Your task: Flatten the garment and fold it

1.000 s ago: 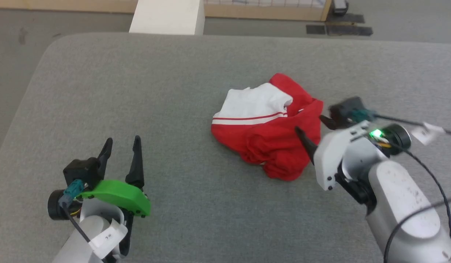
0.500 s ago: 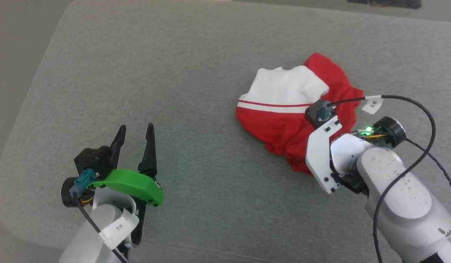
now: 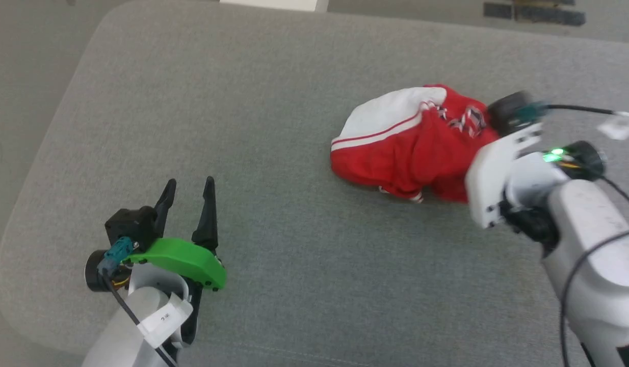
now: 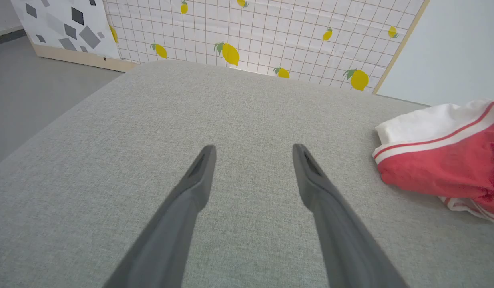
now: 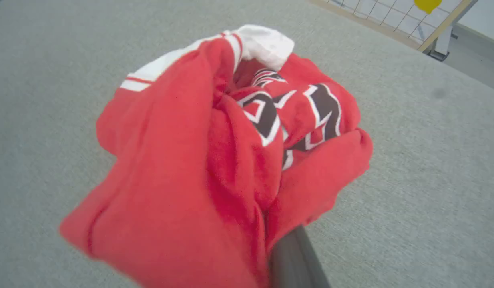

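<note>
I am lifting the garment (image 3: 411, 153), bunched right of centre on the grey pad (image 3: 243, 102), with the right gripper (image 5: 285, 256) now clamping a red fold (black lettering newly exposed), while the left gripper (image 3: 188, 191) is waiting wide open, so flattening is only beginning.

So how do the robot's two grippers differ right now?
The left gripper is open and empty over the bare grey cushion; the right gripper is closed on the bunched red garment. The left gripper carries a green cover, the right gripper a white cover. Both have long dark fingers.
</note>
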Controlling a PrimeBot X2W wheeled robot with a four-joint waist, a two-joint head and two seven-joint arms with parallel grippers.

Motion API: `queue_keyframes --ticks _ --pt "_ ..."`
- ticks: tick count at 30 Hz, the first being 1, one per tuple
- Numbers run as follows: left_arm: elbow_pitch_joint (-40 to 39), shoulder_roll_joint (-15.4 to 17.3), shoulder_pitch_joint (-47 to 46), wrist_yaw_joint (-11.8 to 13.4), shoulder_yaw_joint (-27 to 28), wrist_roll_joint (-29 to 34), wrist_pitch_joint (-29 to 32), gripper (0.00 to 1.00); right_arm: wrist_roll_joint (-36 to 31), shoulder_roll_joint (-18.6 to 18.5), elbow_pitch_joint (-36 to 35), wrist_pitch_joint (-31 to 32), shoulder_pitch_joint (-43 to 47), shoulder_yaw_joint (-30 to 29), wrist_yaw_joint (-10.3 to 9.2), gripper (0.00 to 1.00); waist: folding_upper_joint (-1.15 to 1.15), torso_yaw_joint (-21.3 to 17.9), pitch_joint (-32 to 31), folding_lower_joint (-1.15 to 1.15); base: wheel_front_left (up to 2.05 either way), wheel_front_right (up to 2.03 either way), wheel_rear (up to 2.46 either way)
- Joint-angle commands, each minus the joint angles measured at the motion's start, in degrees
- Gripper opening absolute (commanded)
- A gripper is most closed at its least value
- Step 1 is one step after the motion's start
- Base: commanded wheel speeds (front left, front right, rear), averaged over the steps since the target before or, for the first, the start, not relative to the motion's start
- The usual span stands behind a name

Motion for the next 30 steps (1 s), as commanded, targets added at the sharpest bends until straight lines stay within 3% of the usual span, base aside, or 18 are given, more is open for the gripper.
queue_keyframes --ticks 1,9,16,17,18,19,25,30 --pt "0.12 0.45 0.53 -0.09 0.28 0.26 -0.48 1.0 -0.22 0.27 -1.27 -1.51 2.01 -2.93 -0.09 0.0 0.0 -2.31 -2.66 -0.01 0.0 0.0 0.0" --pt "-0.58 1.0 2.81 0.36 0.43 -0.51 -0.12 1.0 -4.39 4.4 -8.5 -0.43 18.91 -21.58 -0.09 0.0 0.0 -5.39 -6.09 -0.01 0.0 0.0 0.0" --pt "-1.24 1.04 3.21 0.43 0.19 -1.0 0.28 1.0 -6.17 9.36 -12.92 4.1 30.59 -25.54 -0.09 0.0 0.0 -6.05 -6.44 -0.01 0.0 0.0 0.0" --pt "-1.26 1.09 3.32 0.45 0.2 -1.09 0.34 1.0 -6.12 9.78 -13.8 3.29 30.87 -25.58 -0.09 0.08 0.0 -6.17 -6.6 -0.01 0.0 0.0 0.0" --pt "-1.24 1.13 3.44 0.47 0.19 -1.17 0.4 1.0 -6.11 10.05 -14.59 2.27 30.93 -25.56 -0.09 0.43 0.0 -6.25 -6.81 -0.01 0.0 0.0 0.0" --pt "-1.22 1.19 3.6 0.5 0.18 -1.25 0.46 1.0 -6.05 10.36 -15.6 0.59 30.85 -25.85 -0.09 1.0 0.0 -6.31 -7.06 -0.01 0.0 0.0 0.0" --pt "-1.34 1.56 4.69 0.73 0.12 -1.68 0.79 1.0 -1.52 11.82 -20.63 -12.37 29.96 -30.71 -0.09 1.0 0.0 -6.25 -8.66 -0.01 0.0 0.0 0.0" --pt "-1.98 1.61 5.56 1.24 0.2 -2.07 0.94 1.0 0.66 11.99 -20.84 -20.55 30.59 -34.27 -0.09 1.0 0.0 -6.51 -9.54 -0.01 0.0 0.0 0.0"
